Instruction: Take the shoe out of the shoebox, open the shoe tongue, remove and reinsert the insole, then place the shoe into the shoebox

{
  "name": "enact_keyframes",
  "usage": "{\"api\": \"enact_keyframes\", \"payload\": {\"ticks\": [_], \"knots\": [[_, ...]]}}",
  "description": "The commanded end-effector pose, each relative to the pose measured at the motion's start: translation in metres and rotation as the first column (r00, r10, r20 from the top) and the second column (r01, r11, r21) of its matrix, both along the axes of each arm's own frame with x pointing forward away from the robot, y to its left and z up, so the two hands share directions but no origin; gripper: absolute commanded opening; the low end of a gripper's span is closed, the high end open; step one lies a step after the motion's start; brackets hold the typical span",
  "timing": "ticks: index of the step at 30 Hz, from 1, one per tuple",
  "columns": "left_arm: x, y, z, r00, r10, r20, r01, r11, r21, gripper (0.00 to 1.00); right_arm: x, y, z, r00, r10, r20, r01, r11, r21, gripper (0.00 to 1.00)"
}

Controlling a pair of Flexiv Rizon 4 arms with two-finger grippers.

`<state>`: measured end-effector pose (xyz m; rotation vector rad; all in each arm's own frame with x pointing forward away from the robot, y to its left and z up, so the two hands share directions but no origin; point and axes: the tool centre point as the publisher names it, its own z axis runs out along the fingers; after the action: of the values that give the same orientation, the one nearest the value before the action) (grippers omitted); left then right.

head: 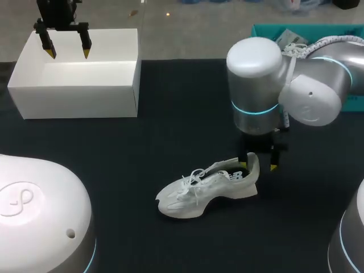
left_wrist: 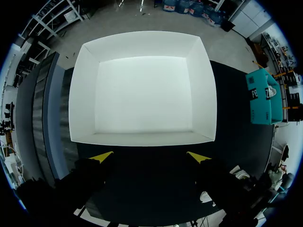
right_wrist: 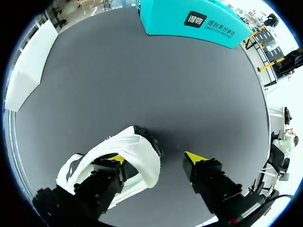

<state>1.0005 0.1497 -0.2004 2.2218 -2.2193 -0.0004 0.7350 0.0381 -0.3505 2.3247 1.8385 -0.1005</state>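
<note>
Shoe (head: 207, 190) lies out, middle of the table (head: 187, 114); tongue step next, I reckon. My right gripper (head: 259, 166) straddles its heel, jaws apart, letting it go. Left gripper (head: 68, 52) hangs spread above the shoebox (head: 74, 94).

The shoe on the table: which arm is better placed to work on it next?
Right, probably. The right pincer straddles the shoe's heel, one finger inside; the left pincer hangs open over the empty shoebox, well away.
</note>
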Motion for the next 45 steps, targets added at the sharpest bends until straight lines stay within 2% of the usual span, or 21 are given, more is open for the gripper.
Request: {"api": "enact_keyframes", "payload": {"ticks": [1,11,14,15,16,17,18,19,20,45], "knots": [[0.000,0.000,0.000,1.000,0.000,0.000,0.000,1.000,0.000,1.00,-0.013,-0.026,0.041,0.997,0.061,0.053,-0.065,0.994,0.093,1.00],[0.000,0.000,0.000,1.000,0.000,0.000,0.000,1.000,0.000,1.00,0.000,-0.032,0.077,0.975,0.221,0.029,-0.222,0.962,0.156,1.00],[0.000,0.000,0.000,1.000,0.000,0.000,0.000,1.000,0.000,1.00,0.001,-0.032,0.087,0.903,0.413,0.115,-0.428,0.884,0.190,1.00],[0.000,0.000,0.000,1.000,0.000,0.000,0.000,1.000,0.000,1.00,-0.001,-0.032,0.089,0.839,0.525,0.144,-0.544,0.814,0.203,1.00],[0.000,0.000,0.000,1.000,0.000,0.000,0.000,1.000,0.000,1.00,-0.004,-0.036,0.091,0.725,0.657,0.208,-0.688,0.677,0.260,1.00],[0.000,0.000,0.000,1.000,0.000,0.000,0.000,1.000,0.000,1.00,-0.007,-0.040,0.092,0.604,0.758,0.248,-0.793,0.543,0.276,1.00],[0.000,0.000,0.000,1.000,0.000,0.000,0.000,1.000,0.000,1.00,-0.013,-0.051,0.090,0.427,0.856,0.292,-0.897,0.362,0.252,1.00],[0.000,0.000,0.000,1.000,0.000,0.000,0.000,1.000,0.000,1.00,-0.013,-0.060,0.088,0.303,0.899,0.318,-0.936,0.217,0.278,1.00],[0.000,0.000,0.000,1.000,0.000,0.000,0.000,1.000,0.000,1.00,-0.012,-0.071,0.086,0.213,0.910,0.355,-0.954,0.115,0.277,1.00],[0.000,0.000,0.000,1.000,0.000,0.000,0.000,1.000,0.000,1.00,-0.012,-0.071,0.086,0.213,0.910,0.355,-0.954,0.115,0.277,1.00]]}}
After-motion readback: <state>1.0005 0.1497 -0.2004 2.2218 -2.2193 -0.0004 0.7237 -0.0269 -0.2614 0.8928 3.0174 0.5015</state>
